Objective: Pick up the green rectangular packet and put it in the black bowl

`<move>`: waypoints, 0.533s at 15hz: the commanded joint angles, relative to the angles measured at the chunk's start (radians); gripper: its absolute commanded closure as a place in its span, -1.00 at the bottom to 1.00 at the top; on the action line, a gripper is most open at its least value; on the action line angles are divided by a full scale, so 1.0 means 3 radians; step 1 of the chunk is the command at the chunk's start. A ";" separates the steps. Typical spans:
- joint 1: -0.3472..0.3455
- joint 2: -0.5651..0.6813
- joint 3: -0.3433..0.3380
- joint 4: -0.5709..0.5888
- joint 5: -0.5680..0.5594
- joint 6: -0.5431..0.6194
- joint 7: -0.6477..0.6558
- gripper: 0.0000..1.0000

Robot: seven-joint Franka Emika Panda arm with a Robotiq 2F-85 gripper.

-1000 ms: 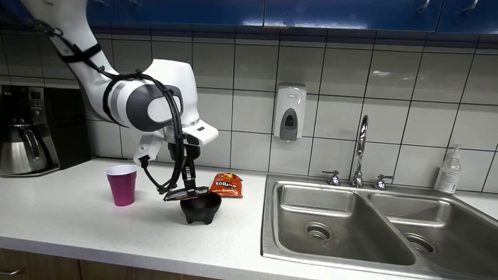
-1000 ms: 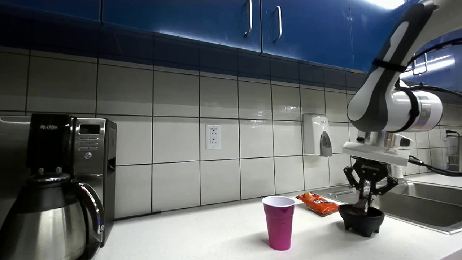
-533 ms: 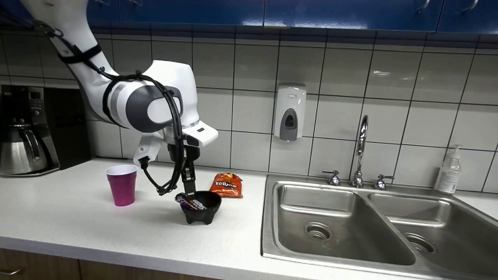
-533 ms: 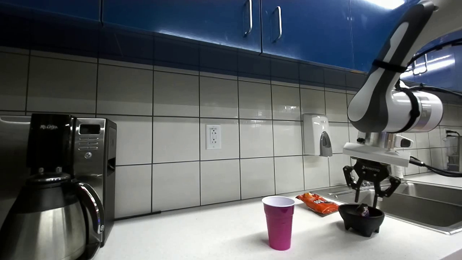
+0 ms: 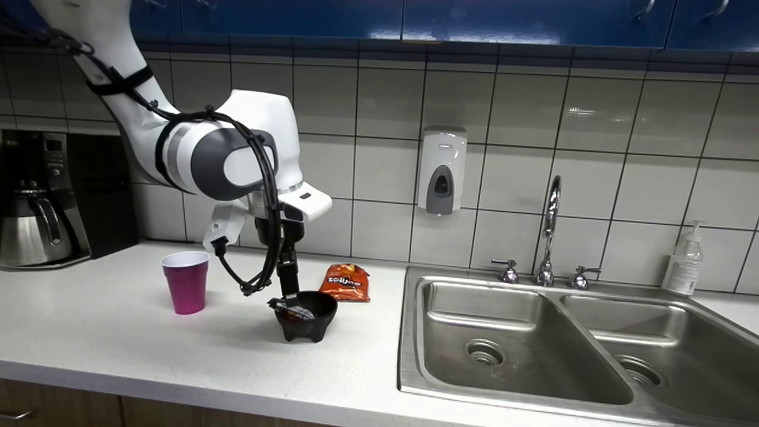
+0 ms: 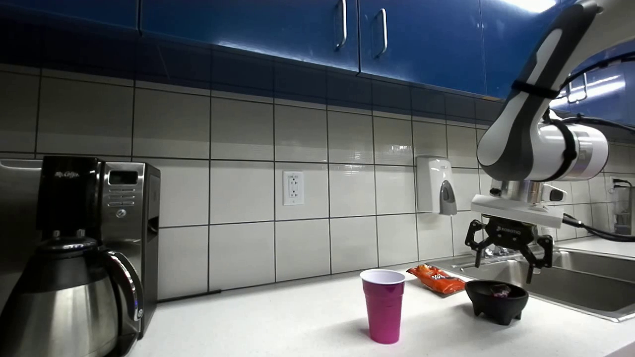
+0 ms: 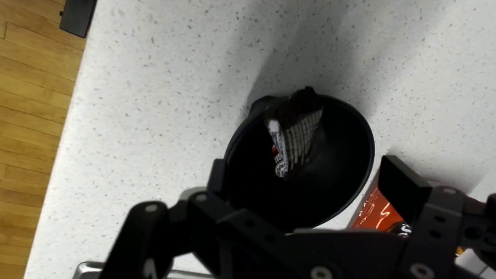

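The green rectangular packet (image 7: 296, 135), very dark with a pale striped patch, rests tilted inside the black bowl (image 7: 341, 166). One of its ends reaches over the rim in the wrist view; in an exterior view the packet (image 5: 299, 312) leans against the bowl's near-left side. Small feet hold the black bowl (image 6: 496, 306) up on the counter. Above it hangs my gripper (image 6: 503, 272), open wide, with nothing between its fingers. In the wrist view the jaws stand far apart, one finger (image 7: 217, 176) by the bowl's left rim and the opposite finger (image 7: 405, 190) over the orange packet.
An orange-red snack packet (image 5: 345, 282) lies just behind the bowl. A magenta cup (image 6: 383, 305) stands on the counter, with a coffee maker (image 6: 94, 238) farther off. Beyond the bowl is a steel sink (image 5: 415, 332). The counter's edge (image 7: 64, 128) shows in the wrist view.
My gripper has spread from closed on the green packet to wide open. The packet has dropped from between the fingers and now lies tilted in the bowl. The arm has hardly moved.
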 commanded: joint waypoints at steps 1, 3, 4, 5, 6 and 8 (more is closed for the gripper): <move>0.0000 -0.0326 0.0085 -0.0132 0.0089 -0.0039 -0.0267 -1.00; 0.0080 -0.0487 0.0091 -0.0173 0.0174 -0.0100 -0.0522 -1.00; 0.0132 -0.0575 0.0092 -0.0196 0.0230 -0.0146 -0.0675 -1.00; 0.0218 -0.0666 0.0070 -0.0218 0.0327 -0.0222 -0.0883 -1.00; 0.0280 -0.0742 0.0058 -0.0233 0.0391 -0.0296 -0.1042 -1.00; 0.0421 -0.0850 0.0016 -0.0200 0.0517 -0.0512 -0.1386 -1.00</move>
